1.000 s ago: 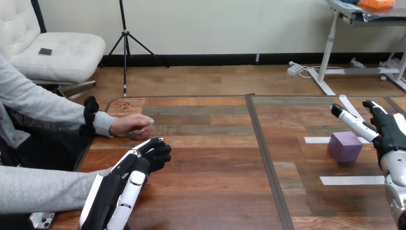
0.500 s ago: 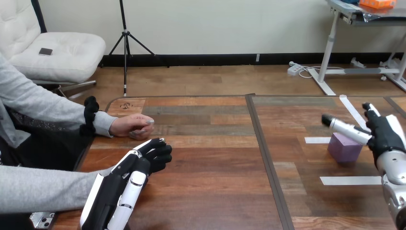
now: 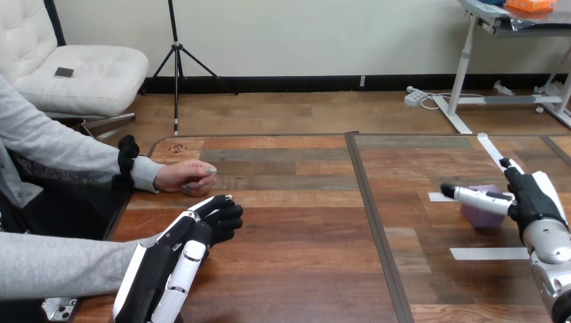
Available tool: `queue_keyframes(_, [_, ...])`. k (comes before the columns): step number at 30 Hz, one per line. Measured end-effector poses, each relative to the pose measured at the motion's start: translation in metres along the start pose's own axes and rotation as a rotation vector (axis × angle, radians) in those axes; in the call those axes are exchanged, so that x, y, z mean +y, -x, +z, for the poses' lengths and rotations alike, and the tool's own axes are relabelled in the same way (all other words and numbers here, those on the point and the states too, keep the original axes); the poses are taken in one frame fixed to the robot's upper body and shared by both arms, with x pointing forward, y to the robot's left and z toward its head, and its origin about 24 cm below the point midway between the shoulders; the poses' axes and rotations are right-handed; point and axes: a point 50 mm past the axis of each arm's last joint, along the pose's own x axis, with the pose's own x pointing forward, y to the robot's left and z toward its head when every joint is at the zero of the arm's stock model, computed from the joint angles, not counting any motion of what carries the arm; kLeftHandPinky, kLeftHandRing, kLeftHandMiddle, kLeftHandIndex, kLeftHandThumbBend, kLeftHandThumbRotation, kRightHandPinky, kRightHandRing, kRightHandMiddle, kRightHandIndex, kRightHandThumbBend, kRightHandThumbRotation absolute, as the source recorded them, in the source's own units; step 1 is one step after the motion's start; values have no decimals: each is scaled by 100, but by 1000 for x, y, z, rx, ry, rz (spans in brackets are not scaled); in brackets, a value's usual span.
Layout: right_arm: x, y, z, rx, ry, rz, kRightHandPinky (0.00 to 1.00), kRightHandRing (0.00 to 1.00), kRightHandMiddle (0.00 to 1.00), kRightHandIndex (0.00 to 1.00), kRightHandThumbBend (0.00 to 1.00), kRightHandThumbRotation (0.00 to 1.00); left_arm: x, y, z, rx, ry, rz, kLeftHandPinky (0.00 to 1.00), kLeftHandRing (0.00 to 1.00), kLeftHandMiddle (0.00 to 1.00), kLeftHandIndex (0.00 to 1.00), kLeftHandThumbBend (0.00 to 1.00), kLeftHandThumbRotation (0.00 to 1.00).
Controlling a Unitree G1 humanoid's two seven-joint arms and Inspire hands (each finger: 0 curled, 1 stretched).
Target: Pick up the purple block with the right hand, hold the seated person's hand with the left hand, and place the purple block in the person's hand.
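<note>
The purple block [image 3: 479, 216] sits on the right half of the wooden table [image 3: 303, 229], partly hidden. My right hand [image 3: 533, 200] is at the block, its straight thumb reaching across the block's near side and pointing left, its other fingers at the block's far right side; it is open. At the lower left, my left hand [image 3: 176, 250] is held above the table, fingers relaxed, holding nothing. The person's hand [image 3: 185, 176] lies loosely curled on the table just beyond my left hand's fingertips, apart from them.
White tape strips [image 3: 488, 254] mark the table around the block. A raised seam [image 3: 370, 215] runs down the table's middle. The person's other grey-sleeved arm [image 3: 54, 269] lies along the lower left, beside my left forearm.
My right hand has come down and to the left to the block, and its thumb now crosses in front of the block. The left hand and the person's hand have stayed put.
</note>
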Motion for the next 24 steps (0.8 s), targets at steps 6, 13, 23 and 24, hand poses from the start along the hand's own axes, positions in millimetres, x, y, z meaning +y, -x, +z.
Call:
queue_keyframes(6, [2,0,0,2,48,5,88,98,100,98,100,29,0,0,0,0,0,0,79,76,75,75,45,83])
queue_keyframes(13, [4,0,0,5,80,4,85,97,100,97,100,27,0,0,0,0,0,0,79,76,75,75,46,83])
queue_keyframes(23, [7,0,-1,11,115,11,84,97,100,97,100,25,0,0,0,-2,4,2,80,76,75,74,46,83])
queue_keyframes(24, [7,0,-1,14,116,12,84,97,100,97,100,25,0,0,0,-2,7,3,80,76,75,74,46,83])
